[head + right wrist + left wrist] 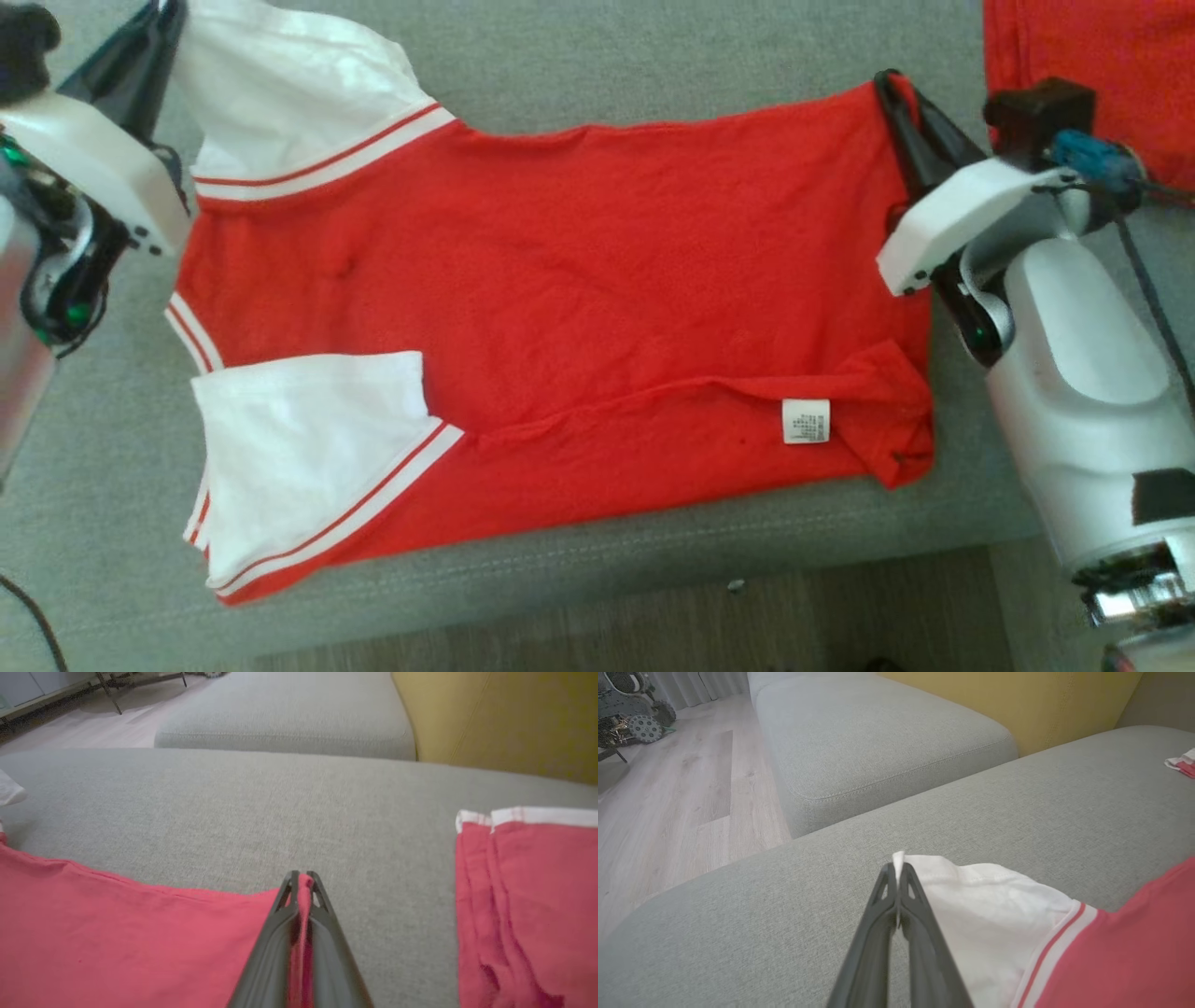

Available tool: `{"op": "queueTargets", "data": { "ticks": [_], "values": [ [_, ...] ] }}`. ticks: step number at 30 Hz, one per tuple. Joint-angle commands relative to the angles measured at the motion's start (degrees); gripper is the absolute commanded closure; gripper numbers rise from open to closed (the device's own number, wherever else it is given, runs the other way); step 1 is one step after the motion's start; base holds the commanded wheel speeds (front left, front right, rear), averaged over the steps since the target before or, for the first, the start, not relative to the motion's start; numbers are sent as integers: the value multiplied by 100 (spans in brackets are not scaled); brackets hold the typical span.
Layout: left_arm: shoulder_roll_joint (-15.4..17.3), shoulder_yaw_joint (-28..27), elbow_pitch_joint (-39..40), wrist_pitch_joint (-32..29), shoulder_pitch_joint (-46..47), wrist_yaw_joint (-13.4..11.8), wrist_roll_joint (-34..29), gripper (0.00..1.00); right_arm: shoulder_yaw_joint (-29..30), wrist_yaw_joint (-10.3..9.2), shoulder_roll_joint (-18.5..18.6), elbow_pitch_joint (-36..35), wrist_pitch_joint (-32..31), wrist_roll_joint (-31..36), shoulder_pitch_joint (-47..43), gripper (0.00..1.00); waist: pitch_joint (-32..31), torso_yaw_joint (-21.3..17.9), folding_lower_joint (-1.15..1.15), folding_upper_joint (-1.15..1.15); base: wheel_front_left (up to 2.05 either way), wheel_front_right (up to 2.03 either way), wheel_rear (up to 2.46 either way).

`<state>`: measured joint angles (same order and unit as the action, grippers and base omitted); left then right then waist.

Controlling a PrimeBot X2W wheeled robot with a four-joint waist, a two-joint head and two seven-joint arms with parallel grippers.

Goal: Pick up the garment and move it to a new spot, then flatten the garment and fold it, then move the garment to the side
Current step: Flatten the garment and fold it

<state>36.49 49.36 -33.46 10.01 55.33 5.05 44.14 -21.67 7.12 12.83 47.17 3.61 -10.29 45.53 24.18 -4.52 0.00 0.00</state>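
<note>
Your left gripper (899, 870) has its fingers pressed together on the tip of the white far sleeve (990, 900), a sliver of white cloth showing between them. Your right gripper (301, 877) is closed just as tightly on the red hem corner (304, 891), which stands up as a thin ridge between its tips. The garment (560, 280) stretches from one pair of fingers to the other, lying spread on the grey sofa cushion (607, 56). Its body trails back from both sets of fingertips toward you, and bare cushion lies beyond the tips. Judging by how it lies, the pick-up and the move to a new spot look done, and the flattening is largely done too, with only shallow creases showing across the red. The fold seems to have begun on the side away from your fingertips. There the long edge looks turned over onto the body, with the label (806, 420) facing up and the near sleeve (308, 439) laid across it. What remains, as I read it, is to bring over the edge you now hold, fold the garment across its length, and move it aside. A second red garment (528, 896) lies off to the right of your right fingers, apart from the hem, so keep clear of it.
</note>
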Motion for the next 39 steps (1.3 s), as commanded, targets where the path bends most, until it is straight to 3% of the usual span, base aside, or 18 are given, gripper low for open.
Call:
{"op": "queueTargets", "data": {
  "ticks": [1, 8, 22, 39],
  "values": [
    [259, -281, 142, 74, 91, -34, 71, 100, 15, 36, 27, -190, 175, 111, -186, 100, -89, 65, 0, 0, 0, 0, 0],
    [299, -277, 478, 265, -344, -64, 154, 100, 373, 36, 107, -200, 574, 443, -567, 100, -391, 327, 0, 0, 0, 0, 0],
    [643, -56, 1267, 295, -1350, -59, 201, 100, 622, 36, 423, -545, 406, 521, -1369, 100, -957, 676, 0, 0, 0, 0, 0],
    [1588, 559, 2582, -506, -2512, -85, 309, 100, 110, 36, 1275, -1937, -917, -243, -2609, 100, -1374, 814, 0, 0, 0, 0, 0]
  ]
}}
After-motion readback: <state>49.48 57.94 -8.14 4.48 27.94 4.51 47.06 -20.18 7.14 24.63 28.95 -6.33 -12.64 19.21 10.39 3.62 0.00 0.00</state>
